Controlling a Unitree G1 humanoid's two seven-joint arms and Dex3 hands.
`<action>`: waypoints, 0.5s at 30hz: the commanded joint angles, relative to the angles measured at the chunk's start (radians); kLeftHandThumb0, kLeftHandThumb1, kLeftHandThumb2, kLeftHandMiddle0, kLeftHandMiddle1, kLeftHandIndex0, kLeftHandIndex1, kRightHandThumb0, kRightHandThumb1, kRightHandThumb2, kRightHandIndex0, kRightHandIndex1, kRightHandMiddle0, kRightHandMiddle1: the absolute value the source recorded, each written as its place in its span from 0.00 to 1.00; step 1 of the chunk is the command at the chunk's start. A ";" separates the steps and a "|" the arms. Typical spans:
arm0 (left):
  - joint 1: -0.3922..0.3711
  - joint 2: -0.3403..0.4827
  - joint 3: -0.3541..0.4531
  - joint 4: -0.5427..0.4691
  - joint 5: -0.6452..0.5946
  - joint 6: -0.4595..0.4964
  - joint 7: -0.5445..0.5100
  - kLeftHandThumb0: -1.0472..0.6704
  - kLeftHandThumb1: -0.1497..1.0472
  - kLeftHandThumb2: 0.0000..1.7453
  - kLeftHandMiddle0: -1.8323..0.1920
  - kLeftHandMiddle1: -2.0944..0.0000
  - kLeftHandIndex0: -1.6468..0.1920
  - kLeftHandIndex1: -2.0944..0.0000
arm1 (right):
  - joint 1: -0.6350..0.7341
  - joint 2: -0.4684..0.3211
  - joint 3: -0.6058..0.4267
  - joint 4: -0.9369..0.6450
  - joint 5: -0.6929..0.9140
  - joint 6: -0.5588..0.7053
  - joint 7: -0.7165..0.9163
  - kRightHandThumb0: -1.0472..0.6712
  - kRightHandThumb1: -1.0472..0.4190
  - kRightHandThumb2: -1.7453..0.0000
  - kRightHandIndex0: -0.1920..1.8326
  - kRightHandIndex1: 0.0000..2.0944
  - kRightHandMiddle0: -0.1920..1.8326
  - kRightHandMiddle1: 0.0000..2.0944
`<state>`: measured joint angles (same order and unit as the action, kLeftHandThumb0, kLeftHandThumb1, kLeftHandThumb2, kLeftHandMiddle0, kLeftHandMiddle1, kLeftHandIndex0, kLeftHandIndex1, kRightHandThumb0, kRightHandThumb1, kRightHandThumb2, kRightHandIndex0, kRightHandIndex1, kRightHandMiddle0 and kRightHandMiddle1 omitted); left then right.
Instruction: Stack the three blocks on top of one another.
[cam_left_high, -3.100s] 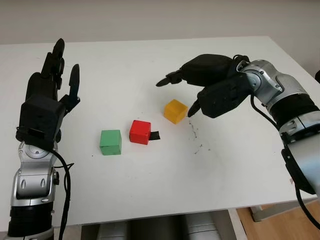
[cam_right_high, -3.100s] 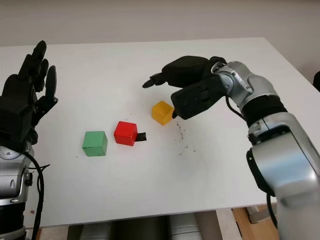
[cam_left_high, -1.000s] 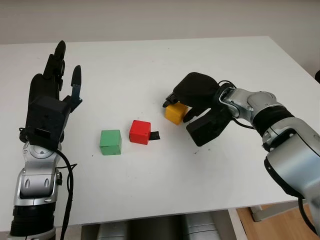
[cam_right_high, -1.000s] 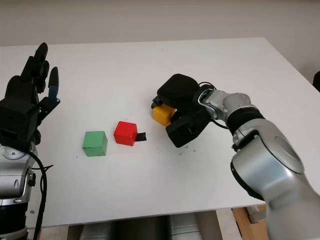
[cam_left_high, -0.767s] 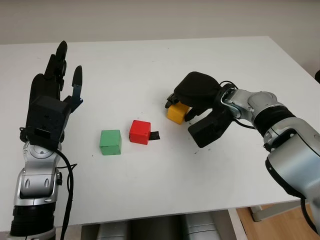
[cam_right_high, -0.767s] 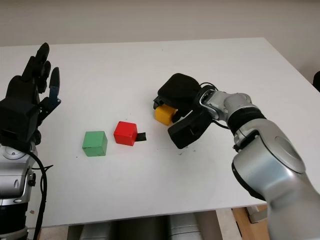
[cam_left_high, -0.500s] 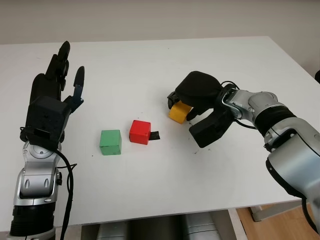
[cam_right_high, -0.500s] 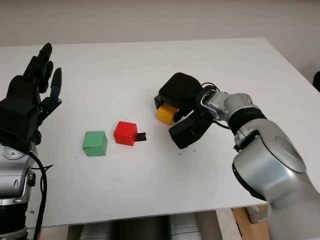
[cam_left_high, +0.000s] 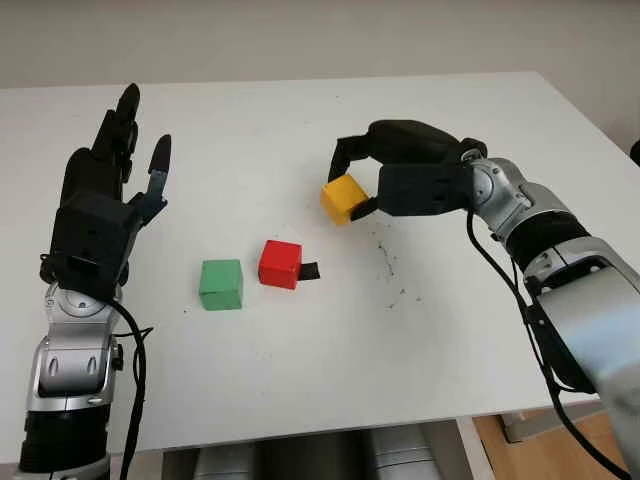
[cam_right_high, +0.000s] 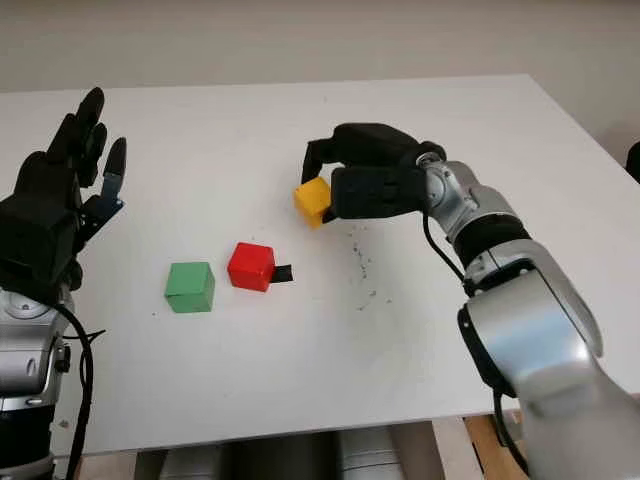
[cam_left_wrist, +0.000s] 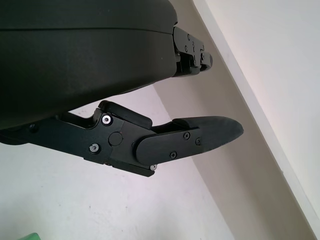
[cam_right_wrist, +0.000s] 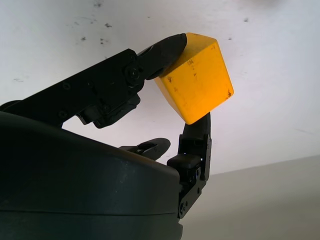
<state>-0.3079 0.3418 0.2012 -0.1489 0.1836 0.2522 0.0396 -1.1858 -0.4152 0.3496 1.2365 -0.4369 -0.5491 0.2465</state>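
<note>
From the head camera, the right hand (cam_left_high: 352, 185) pinches the small yellow wooden cube (cam_left_high: 342, 199) tilted above the white table (cam_left_high: 300, 340), up and right of the red cube (cam_left_high: 280, 264) and the green cube (cam_left_high: 221, 284), which sit apart on the tabletop. The open left hand (cam_left_high: 100, 200) is raised at the left. In the left wrist view, a green corner is cut off at the edge. In the right wrist view, black fingertips (cam_right_wrist: 167, 50) clamp opposite sides of the scuffed yellow cube.
</note>
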 joint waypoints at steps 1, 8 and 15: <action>-0.005 -0.003 -0.002 -0.021 0.004 0.006 0.006 0.22 1.00 0.35 0.91 1.00 0.91 1.00 | 0.010 -0.001 -0.029 -0.035 0.027 0.013 0.025 0.39 0.10 0.97 0.32 0.01 0.31 0.68; -0.001 -0.004 -0.003 -0.024 0.008 0.007 0.006 0.21 1.00 0.36 0.92 0.99 0.91 1.00 | 0.076 0.023 -0.132 -0.153 0.181 0.094 0.186 0.38 0.10 0.97 0.31 0.01 0.30 0.70; 0.004 -0.002 -0.011 -0.029 0.024 0.005 0.010 0.21 1.00 0.36 0.91 0.98 0.90 0.99 | 0.189 0.079 -0.209 -0.354 0.335 0.257 0.310 0.35 0.11 0.97 0.30 0.01 0.31 0.75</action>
<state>-0.3075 0.3415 0.1964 -0.1561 0.2033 0.2586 0.0446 -1.0136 -0.3480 0.1655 0.9308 -0.1299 -0.3242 0.5453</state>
